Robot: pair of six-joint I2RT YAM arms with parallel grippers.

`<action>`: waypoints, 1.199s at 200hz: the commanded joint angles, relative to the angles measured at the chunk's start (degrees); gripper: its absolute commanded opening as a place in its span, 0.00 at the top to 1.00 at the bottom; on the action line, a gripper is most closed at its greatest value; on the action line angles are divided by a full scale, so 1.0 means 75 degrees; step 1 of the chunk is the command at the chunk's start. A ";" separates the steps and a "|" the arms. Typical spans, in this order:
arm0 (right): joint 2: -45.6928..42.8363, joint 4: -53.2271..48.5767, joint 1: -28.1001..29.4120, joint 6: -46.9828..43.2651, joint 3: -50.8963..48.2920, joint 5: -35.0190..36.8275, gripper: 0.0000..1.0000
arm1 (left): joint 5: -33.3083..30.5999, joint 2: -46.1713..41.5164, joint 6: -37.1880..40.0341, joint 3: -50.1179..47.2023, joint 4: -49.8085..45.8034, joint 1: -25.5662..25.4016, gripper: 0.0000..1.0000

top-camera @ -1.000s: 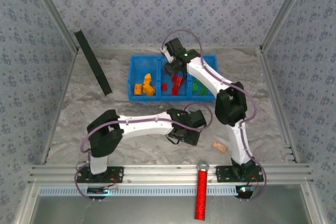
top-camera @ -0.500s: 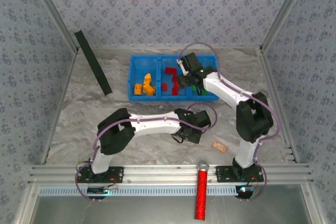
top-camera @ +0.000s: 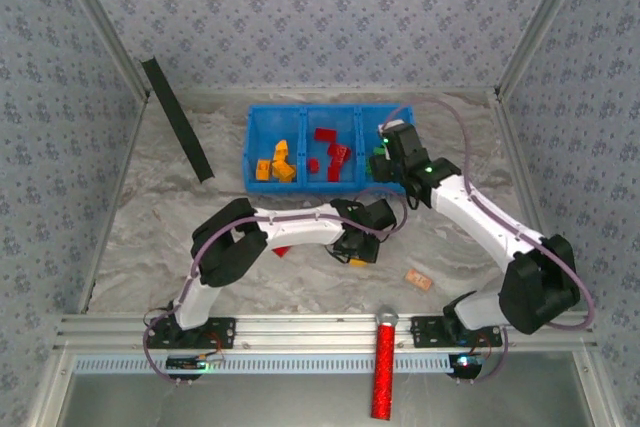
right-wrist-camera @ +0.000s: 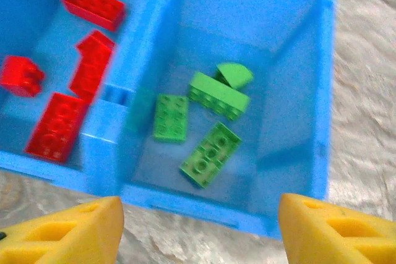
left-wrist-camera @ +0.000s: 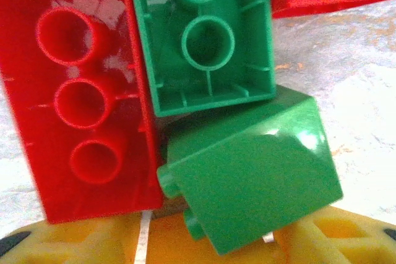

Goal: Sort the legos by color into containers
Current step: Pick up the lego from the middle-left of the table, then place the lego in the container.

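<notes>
In the left wrist view an orange brick lies between my left gripper's (left-wrist-camera: pixel 204 242) yellow fingertips (left-wrist-camera: pixel 62 239), and the gripper is closing on it. Near it are a sloped green brick, a long red brick (left-wrist-camera: pixel 80 103) and an upturned green brick (left-wrist-camera: pixel 207 35), all on the table. In the top view the left gripper (top-camera: pixel 356 244) is at the table's middle. The blue containers (top-camera: pixel 247 147) hold yellow bricks (top-camera: pixel 275 164) left, red bricks (top-camera: pixel 330 152) in the middle and green bricks (right-wrist-camera: pixel 210 146) right. My right gripper (right-wrist-camera: pixel 201 227) hangs open, holding nothing, over the green compartment's near wall (right-wrist-camera: pixel 204 211).
A red brick (top-camera: pixel 282 250) pokes out from under the left forearm. A pale peach block (top-camera: pixel 419 279) lies near the right arm's base. A black bar (top-camera: pixel 177 119) leans at the back left and a red cylinder (top-camera: pixel 384 367) stands at the front rail.
The right gripper let a red brick fall into the middle compartment, opened, and swung right over the green compartment. The left gripper shifted slightly and closed in on the orange brick.
</notes>
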 commanded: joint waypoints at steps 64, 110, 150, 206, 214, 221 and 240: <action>-0.1124 -0.0827 -0.1054 0.1552 -0.0775 -0.0630 0.22 | 0.0808 -0.0621 -0.0115 -0.0822 0.0231 -0.0011 0.64; -0.1300 -0.1017 -0.1255 0.2229 -0.1155 -0.1264 0.22 | 0.0116 -0.2201 0.0163 -0.1216 -0.0067 0.0137 0.66; -0.1273 -0.0674 -0.1487 0.2610 -0.1471 -0.2408 0.22 | -0.0542 -0.3287 0.0842 -0.0727 -0.0723 0.0841 0.67; -0.0821 -0.0252 -0.1246 0.3052 -0.1920 -0.3062 0.25 | -0.1049 -0.4150 0.2153 -0.0133 -0.1076 0.2888 0.66; -0.0750 -0.0219 -0.1154 0.3118 -0.1982 -0.3002 0.26 | -0.1059 -0.4177 0.2308 -0.0019 -0.1079 0.3223 0.66; -0.0666 -0.0215 -0.1082 0.3181 -0.2036 -0.2955 0.26 | -0.1095 -0.4178 0.2451 0.0073 -0.1050 0.3491 0.66; -0.0351 -0.0114 -0.0861 0.3279 -0.2120 -0.2857 0.29 | -0.1110 -0.4042 0.2755 0.0328 -0.0972 0.4120 0.66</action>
